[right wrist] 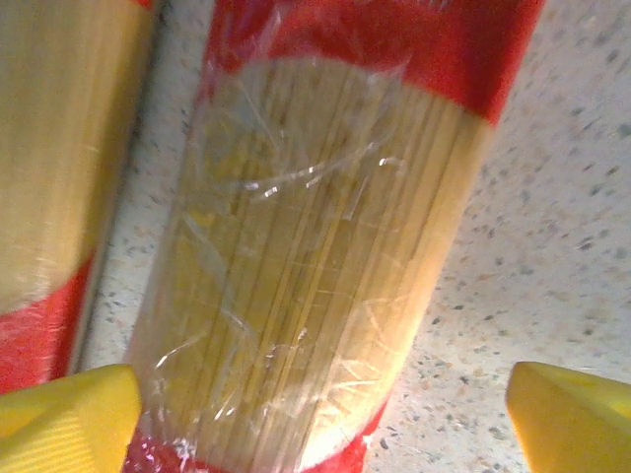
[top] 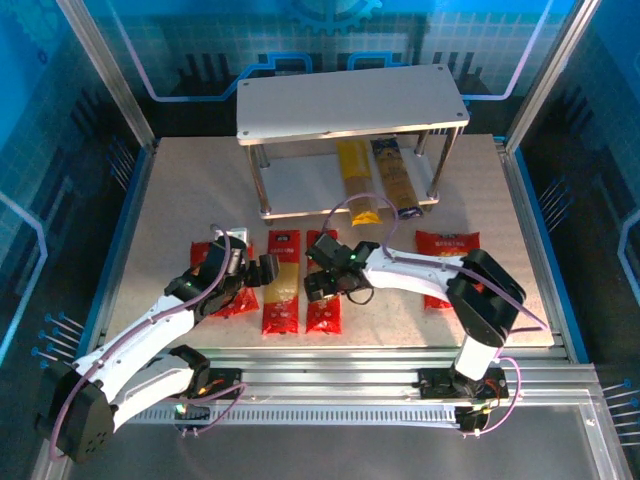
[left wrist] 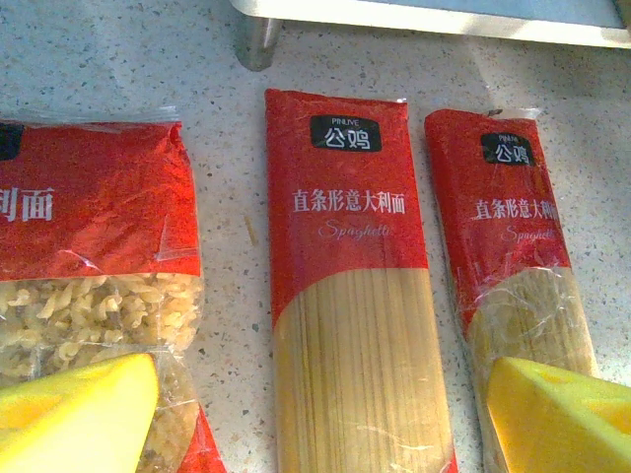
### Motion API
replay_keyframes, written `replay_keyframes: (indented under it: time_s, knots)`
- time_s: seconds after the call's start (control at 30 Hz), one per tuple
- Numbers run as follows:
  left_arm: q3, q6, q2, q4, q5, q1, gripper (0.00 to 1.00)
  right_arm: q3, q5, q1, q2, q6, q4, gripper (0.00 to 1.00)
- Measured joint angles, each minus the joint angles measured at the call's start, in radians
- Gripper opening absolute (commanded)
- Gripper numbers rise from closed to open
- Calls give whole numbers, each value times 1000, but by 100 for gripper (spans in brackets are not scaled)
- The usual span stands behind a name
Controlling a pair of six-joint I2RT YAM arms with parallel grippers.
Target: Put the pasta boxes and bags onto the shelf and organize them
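Note:
Two red spaghetti pasta boxes lie side by side on the table. My left gripper (left wrist: 315, 424) hovers open above the left one (left wrist: 350, 286), its yellow fingertips (left wrist: 79, 414) over the neighbouring packs. My right gripper (right wrist: 320, 424) is open and straddles the clear window of the right one (right wrist: 315, 246). In the top view the left gripper (top: 258, 272) and right gripper (top: 322, 275) sit over these packs (top: 282, 290) (top: 323, 305). One red bag (top: 225, 290) lies at the left, another bag (top: 447, 250) at the right. The shelf (top: 350, 100) holds a yellow pack (top: 357, 180) and a dark blue pack (top: 397, 178) on its lower board.
The shelf's thin metal legs (top: 265, 190) stand on the pale table, one leg (left wrist: 258, 39) just beyond the packs. My right arm (top: 420, 268) crosses over the right bag. Blue enclosure walls and a metal rail (top: 350, 375) border the table.

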Motion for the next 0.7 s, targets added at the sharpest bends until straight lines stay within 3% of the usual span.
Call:
replay_keyframes:
  time_s: [0.5, 0.63, 0.7]
  knots:
    - [0, 2, 5, 2, -8, -1, 89, 103, -33, 9, 157, 32, -13, 99]
    - [0, 7, 18, 2, -8, -1, 89, 119, -27, 10, 167, 34, -37, 92]
    - [0, 8, 20, 3, -8, -1, 89, 121, -22, 10, 168, 34, -42, 83]
